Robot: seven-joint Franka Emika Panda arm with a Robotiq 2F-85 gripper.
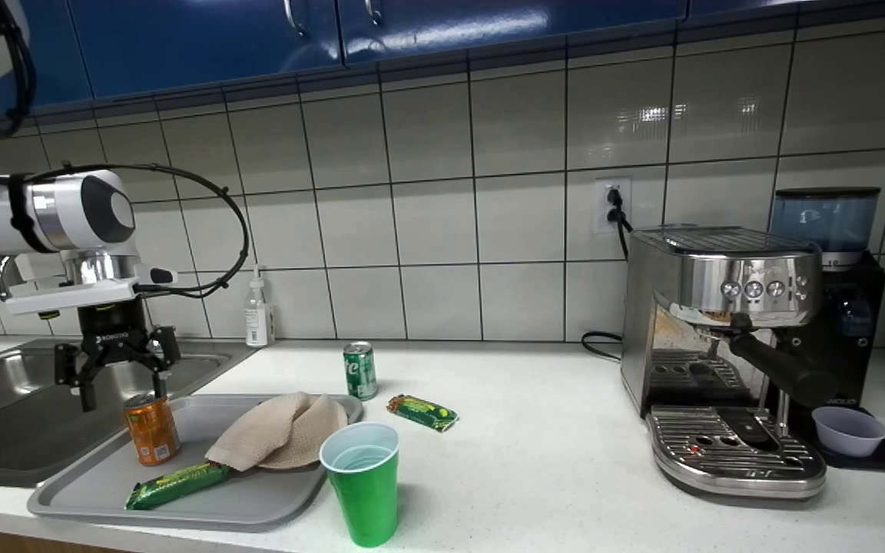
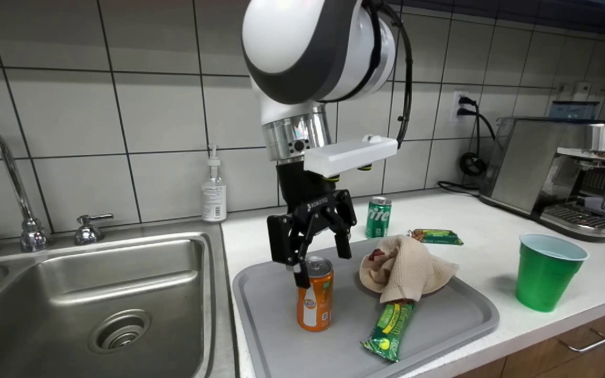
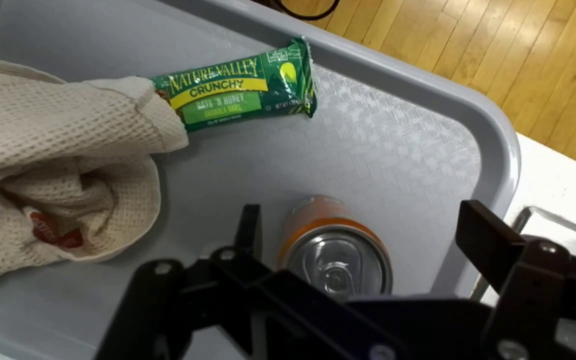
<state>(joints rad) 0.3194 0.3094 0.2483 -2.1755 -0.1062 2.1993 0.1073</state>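
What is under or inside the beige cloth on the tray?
A small red item shows in a fold of the beige cloth, and a green granola bar runs partly under its edge. Anything deeper is covered and cannot be seen.

Beneath the end effector (image 2: 323, 266) lies a grey tray (image 2: 292, 352). On it, right of the end effector in both exterior views, sits a crumpled cloth (image 2: 407, 265), a red wrapper (image 3: 44, 228) in its folds and one end of a green bar (image 3: 238, 87) under it. Also to the right, but off the tray, a green can (image 2: 378, 218) and a cup (image 1: 366, 495) stand on the bench (image 1: 527, 484), and a second bar (image 1: 422, 412) lies there. Well apart on that side is a coffee machine (image 1: 707, 303). Behind the end effector, a pump bottle (image 2: 214, 195) stands by the tiled wall (image 1: 435, 223), near the sink (image 2: 218, 315). In an exterior view, the tap (image 2: 16, 184) is left of the end effector. Blue cabinets (image 1: 512, 31) hang higher up.
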